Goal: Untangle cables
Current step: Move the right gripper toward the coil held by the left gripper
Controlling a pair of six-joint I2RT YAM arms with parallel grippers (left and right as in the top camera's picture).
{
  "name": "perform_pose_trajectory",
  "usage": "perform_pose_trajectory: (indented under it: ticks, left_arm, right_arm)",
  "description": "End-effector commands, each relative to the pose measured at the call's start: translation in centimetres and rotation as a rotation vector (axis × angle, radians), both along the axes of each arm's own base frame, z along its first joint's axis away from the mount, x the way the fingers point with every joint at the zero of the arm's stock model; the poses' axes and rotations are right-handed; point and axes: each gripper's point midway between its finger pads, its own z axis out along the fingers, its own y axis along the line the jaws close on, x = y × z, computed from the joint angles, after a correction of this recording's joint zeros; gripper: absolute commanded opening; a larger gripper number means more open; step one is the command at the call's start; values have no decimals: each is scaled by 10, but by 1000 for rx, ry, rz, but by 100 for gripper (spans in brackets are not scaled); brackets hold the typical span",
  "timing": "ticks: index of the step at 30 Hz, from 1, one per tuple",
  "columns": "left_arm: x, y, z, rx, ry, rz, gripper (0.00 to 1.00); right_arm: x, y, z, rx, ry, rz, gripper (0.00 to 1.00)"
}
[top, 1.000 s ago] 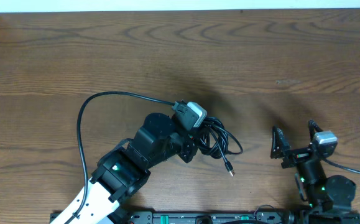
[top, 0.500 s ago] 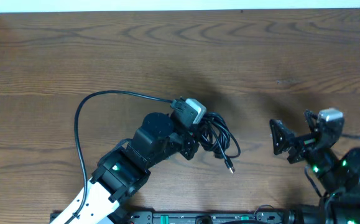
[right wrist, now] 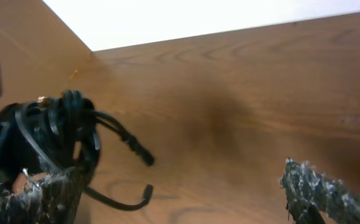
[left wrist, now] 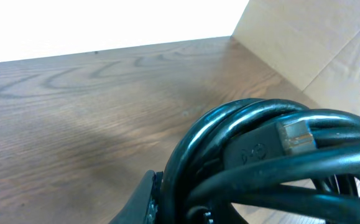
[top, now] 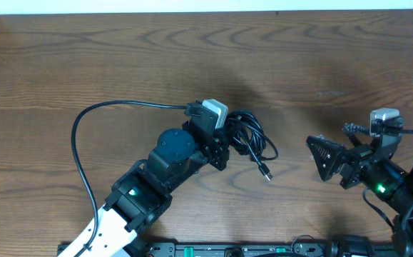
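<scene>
**Left tool clamped on the cable bundle, right tool spread wide beside it**

The cables (top: 250, 137) hang as one bunched coil of thin black cord near the middle of the table (top: 120, 64), a little toward the robot's side. The left tool (top: 224, 146) is clenched on the left edge of that coil. In the left wrist view the glossy black loops (left wrist: 260, 155) fill the lower right of the picture and press right up against the tool's finger (left wrist: 143, 200) at the bottom. A pale plug end (left wrist: 295, 134) is tucked among the strands there.

One loose tail leaves the bundle on its right side and runs down toward the near edge. It ends in a small plug (top: 266, 174) that hangs in the air above the wood, apart from both tools.

The right tool (top: 322, 158) is released, with its jaws spread wide and nothing between them. It points left toward the coil and stands well apart from it, to the right of the loose plug. In the right wrist view its two textured fingertips (right wrist: 49, 196) frame the bottom corners. The bundle (right wrist: 61, 137) appears on the left, just above the left fingertip. Two short cord ends stick out of it to the right over the bare table (right wrist: 260, 93).

A thicker black arm lead (top: 78, 143) arcs across the wood from the left wrist and back along the left arm, separate from the coil.
</scene>
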Motion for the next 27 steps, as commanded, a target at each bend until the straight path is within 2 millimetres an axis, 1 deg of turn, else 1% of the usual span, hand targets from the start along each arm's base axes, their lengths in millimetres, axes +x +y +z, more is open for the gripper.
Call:
perform_pose_trajectory:
  ticks: [1, 6, 12, 16, 21, 24, 27]
  left_arm:
    - [2, 2, 11, -65, 11, 30, 8]
    - [-6, -6, 13, -69, 9, -36, 8]
    - [-23, -26, 16, 20, -144, -248, 7]
    - [-19, -30, 18, 62, -228, -272, 7]
    - [-10, -39, 20, 91, -316, -288, 7]
    - [-5, -43, 27, 89, -373, -289, 8]
    - [-6, -46, 41, 76, -452, -294, 8]
  right_arm:
    - [-7, 9, 18, 31, 3, 53, 99]
    - [-10, 11, 23, 44, 64, 64, 99]
    - [-16, 29, 30, 111, 110, 190, 99]
    - [-12, 31, 28, 130, 130, 210, 99]
    - [-8, 31, 33, 131, 104, 210, 99]
    - [-12, 36, 37, 165, 109, 240, 99]
    - [-12, 36, 37, 143, 85, 254, 99]
